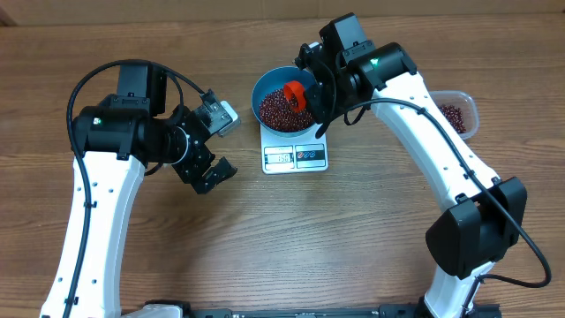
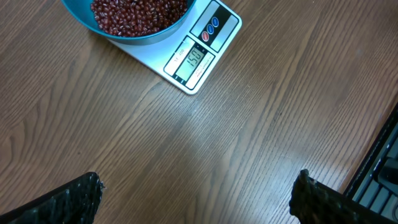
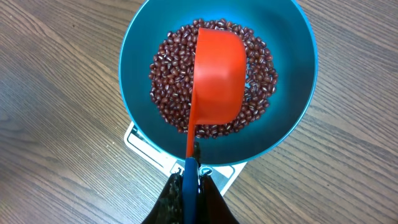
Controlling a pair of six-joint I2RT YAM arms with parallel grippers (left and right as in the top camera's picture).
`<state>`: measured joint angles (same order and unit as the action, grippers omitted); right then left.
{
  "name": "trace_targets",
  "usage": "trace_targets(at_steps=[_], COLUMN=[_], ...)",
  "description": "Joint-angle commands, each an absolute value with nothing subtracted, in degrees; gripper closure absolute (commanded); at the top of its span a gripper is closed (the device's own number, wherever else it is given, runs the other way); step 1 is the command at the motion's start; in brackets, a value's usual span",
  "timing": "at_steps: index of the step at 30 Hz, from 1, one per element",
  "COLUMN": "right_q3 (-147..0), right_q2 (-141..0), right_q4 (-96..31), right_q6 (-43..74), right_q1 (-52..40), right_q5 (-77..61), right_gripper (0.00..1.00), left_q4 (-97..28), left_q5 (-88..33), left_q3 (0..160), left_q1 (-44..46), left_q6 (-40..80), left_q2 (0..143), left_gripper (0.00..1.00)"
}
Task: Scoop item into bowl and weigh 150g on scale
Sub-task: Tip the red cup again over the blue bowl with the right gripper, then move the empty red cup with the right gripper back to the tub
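Right tool [image 3: 189,186] clamped tight on the handle of the red measuring scoop [image 3: 217,74], holding it tipped on its side over the heap of red-brown beans [image 3: 165,81] in the blue bowl [image 3: 135,93]; whether touching the heap, impossible to tell. Bowl seated on the white kitchen scale [image 2: 205,43], overhanging it where visible, with the display [image 2: 194,59] seemingly at the target weight. Left tool [image 2: 198,200] spread wide and empty, hovering over bare bench [image 2: 261,137] just to the left of the scale. Risks from here, as a judgement: overshooting the weight through last beans clinging inside the scoop and dropping on the way out; a false reading through the scoop leaning on the heap or the rim; nudging the bowl off centre, or off the scale altogether, by catching the rim during the lift; scattering beans across the bench by swinging the scoop too fast. Count: one bowl, one scale, one scoop, one clear plastic tub [image 1: 455,110] with some beans in it, well apart from the scale on the right arm's side; two tools; beans far too many to count.
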<state>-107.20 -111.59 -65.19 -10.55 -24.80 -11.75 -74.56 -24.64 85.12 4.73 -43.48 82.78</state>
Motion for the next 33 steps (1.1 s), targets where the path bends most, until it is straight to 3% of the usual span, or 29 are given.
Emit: trace_targets(at_steps=[1,33], right_q3=[-108.84,-109.75], right_q2=[-108.97,-107.22], right_q4=[-64.84,-65.12], right_q6=[-10.31,-8.75], right_q1=[-24.75,-21.89], right_q5=[-11.64,-23.11], right_gripper=[0.96,0.96], left_q4=[-74.54,-74.54], left_q5=[-24.91,-24.91], left_q3=[86.26,86.26], left_q1=[4.51,4.51], left_q6=[-43.07,-43.07], left_q2=[82.08,82.08], left_gripper=[0.0,0.0])
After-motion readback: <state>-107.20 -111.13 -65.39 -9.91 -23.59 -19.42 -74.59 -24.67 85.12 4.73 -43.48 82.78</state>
